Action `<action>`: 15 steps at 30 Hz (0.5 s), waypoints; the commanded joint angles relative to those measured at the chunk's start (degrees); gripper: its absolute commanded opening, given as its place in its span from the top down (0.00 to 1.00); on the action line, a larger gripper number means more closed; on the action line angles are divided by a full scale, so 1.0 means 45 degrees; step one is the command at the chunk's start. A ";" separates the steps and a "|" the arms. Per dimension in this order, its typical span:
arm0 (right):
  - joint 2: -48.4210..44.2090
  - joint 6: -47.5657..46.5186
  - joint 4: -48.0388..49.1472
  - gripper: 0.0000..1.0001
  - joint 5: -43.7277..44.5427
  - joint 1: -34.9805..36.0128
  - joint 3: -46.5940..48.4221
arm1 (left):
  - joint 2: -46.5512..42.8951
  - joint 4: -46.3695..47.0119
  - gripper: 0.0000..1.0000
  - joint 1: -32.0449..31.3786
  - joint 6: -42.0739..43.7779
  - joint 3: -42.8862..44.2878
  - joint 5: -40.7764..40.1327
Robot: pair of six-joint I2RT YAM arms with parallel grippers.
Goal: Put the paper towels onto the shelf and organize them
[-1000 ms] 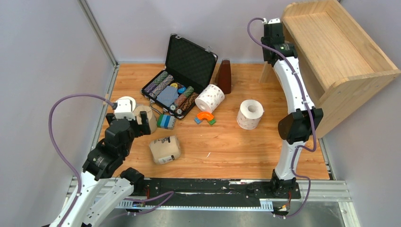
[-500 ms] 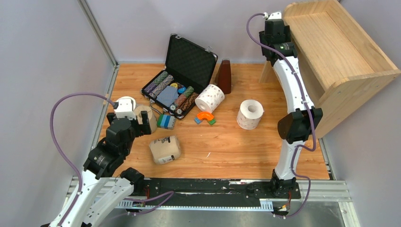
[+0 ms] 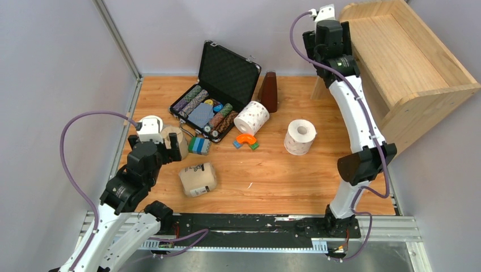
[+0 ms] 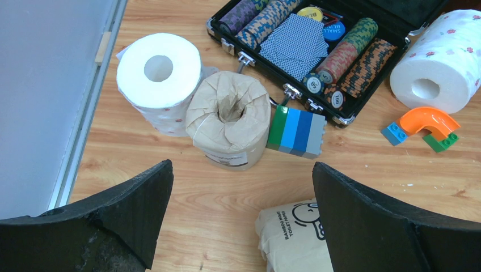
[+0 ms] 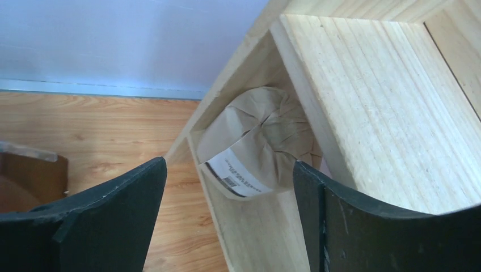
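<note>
The shelf [image 3: 408, 62] stands at the back right. One tan paper towel roll [image 5: 258, 141] lies inside its lower level, label facing out. My right gripper [image 5: 230, 215] hangs open just outside that end, apart from the roll; in the top view it [image 3: 329, 39] is at the shelf's left end. On the table, a white roll [image 4: 159, 79] touches an upright tan roll [image 4: 230, 119]. Another tan roll [image 4: 295, 235] lies on its side. Two white rolls [image 3: 251, 117] [image 3: 299, 136] sit mid-table. My left gripper [image 4: 241, 218] is open above the table, just short of the upright tan roll.
An open black case of poker chips [image 3: 218, 96] sits at the back centre, with a dark brown metronome [image 3: 269, 90] beside it. A blue-green block [image 4: 296, 131] and small orange toy pieces [image 4: 428, 122] lie among the rolls. Grey walls close in the left side and the back.
My right gripper has opened, letting go of the tan roll in the shelf, and has drawn back and up from it. The left arm has barely moved.
</note>
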 commanded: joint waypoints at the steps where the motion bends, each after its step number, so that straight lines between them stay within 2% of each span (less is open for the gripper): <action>1: -0.1391 -0.0211 0.0654 0.14 -0.0222 0.1015 -0.0753 | -0.0016 0.0409 0.00 0.0085 0.0132 0.0052 -0.0103; 8: -0.3278 0.1362 0.0385 0.03 -0.0687 0.3178 -0.3223 | 0.0546 -0.0144 0.00 0.0077 -0.0495 0.0331 0.0137; 15: -0.4869 0.4351 -0.0480 0.01 -0.3240 0.4657 -0.5519 | 0.1799 -0.2945 0.00 0.0090 -0.3906 0.1416 0.1149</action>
